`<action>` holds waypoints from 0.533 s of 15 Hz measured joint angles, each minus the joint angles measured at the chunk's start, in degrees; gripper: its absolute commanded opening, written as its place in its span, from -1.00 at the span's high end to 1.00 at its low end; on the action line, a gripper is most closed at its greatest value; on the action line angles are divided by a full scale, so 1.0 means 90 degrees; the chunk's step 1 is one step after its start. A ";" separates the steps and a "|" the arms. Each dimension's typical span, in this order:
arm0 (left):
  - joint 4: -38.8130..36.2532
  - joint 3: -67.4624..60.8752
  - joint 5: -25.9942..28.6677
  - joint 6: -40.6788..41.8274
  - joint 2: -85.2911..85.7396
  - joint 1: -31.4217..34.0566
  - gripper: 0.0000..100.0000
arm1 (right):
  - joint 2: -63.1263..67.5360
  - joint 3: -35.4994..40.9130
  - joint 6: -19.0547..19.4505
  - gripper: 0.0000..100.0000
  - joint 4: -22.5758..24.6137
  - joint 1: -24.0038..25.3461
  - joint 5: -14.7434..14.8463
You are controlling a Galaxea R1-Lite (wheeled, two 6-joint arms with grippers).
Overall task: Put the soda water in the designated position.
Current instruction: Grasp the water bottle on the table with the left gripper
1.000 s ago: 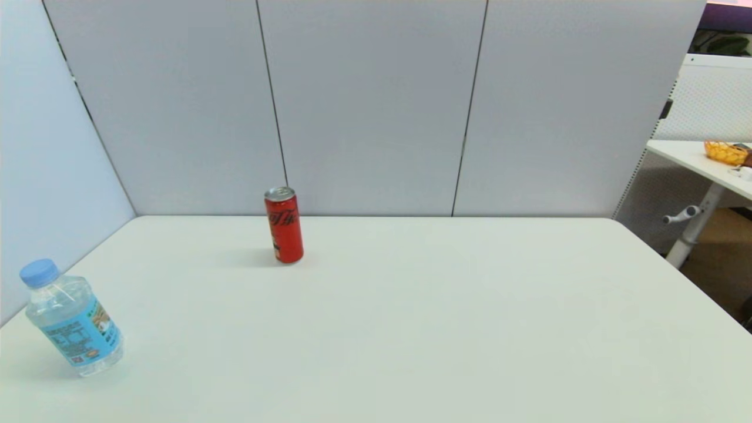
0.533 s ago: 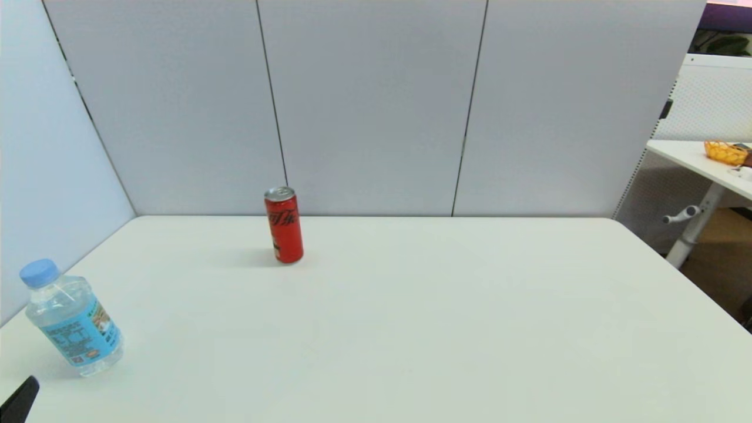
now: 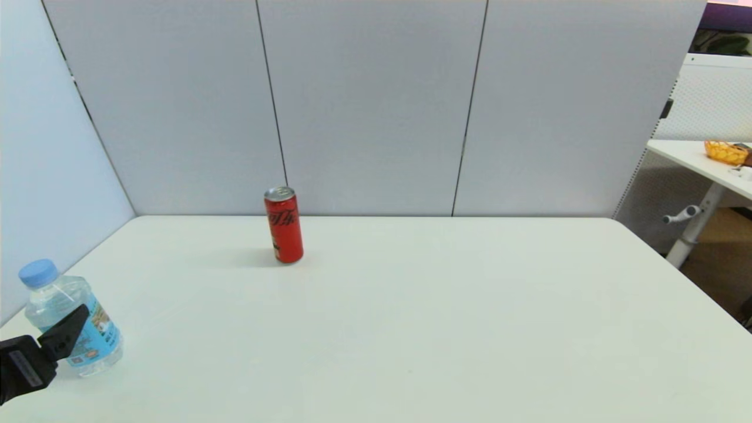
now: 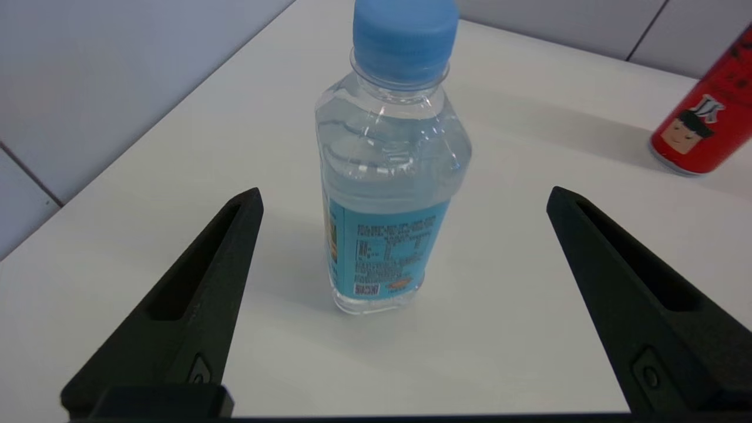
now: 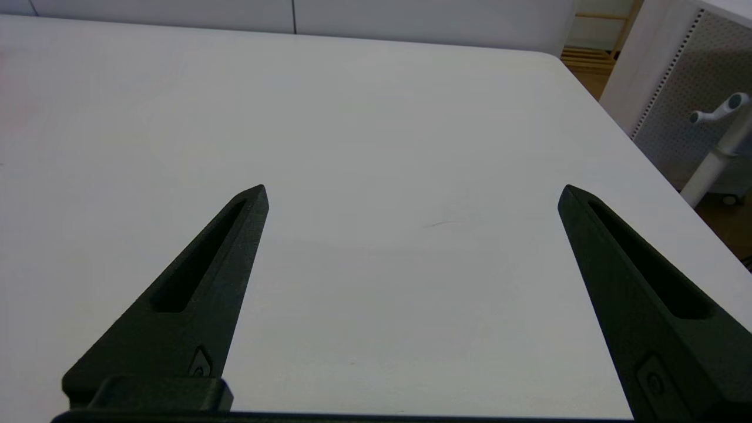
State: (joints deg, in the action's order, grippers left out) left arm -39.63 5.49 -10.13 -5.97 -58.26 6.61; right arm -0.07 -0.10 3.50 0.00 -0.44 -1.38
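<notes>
Head view shows our left end effector [image 3: 61, 335] entering at the lower-left corner of the white table [image 3: 411, 329], low and level with the label of the soda water [image 3: 70, 320], a small clear bottle with a light-blue cap standing upright near the table's left edge. We read this as the approach before a grasp: the bottle stands free on the table, touched by nothing. From the left wrist view, the soda water [image 4: 390, 188] sits centred between our 2 black fingers [image 4: 194, 294], which are spread wide with clear table showing on both sides of the bottle; they hold nothing. That wide spread and the centred line-up look chosen so the fingers can pass either side of the bottle's body. A red drink can [image 3: 284, 225] stands upright well apart, toward the back partition, out of the path. Bare table lies across the middle and right, where we judge the designated position to be, though nothing marks it. Our right end effector [image 5: 411, 194], seen only in its own wrist view, hangs over bare table at the right side, fingers equally wide and empty.
</notes>
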 measured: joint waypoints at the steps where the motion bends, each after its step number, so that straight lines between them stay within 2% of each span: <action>1: -0.0230 -0.0046 0.0000 -0.0003 -0.0279 0.0009 -1.00 | 0.0000 0.0000 -0.0003 -1.00 0.0000 0.0003 0.0000; 6: -0.1210 -0.0332 0.0011 -0.0089 -0.1211 0.0015 -1.00 | 0.0000 0.0000 -0.0003 -1.00 0.0000 0.0003 -0.0003; 8: -0.1329 -0.0362 0.0015 -0.0083 -0.1384 0.0015 -1.00 | 0.0000 0.0000 -0.0003 -1.00 0.0000 0.0003 0.0000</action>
State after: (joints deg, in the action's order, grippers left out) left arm -51.59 2.23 -10.00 -6.72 -70.72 6.74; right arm -0.07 -0.10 3.47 0.00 -0.41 -1.38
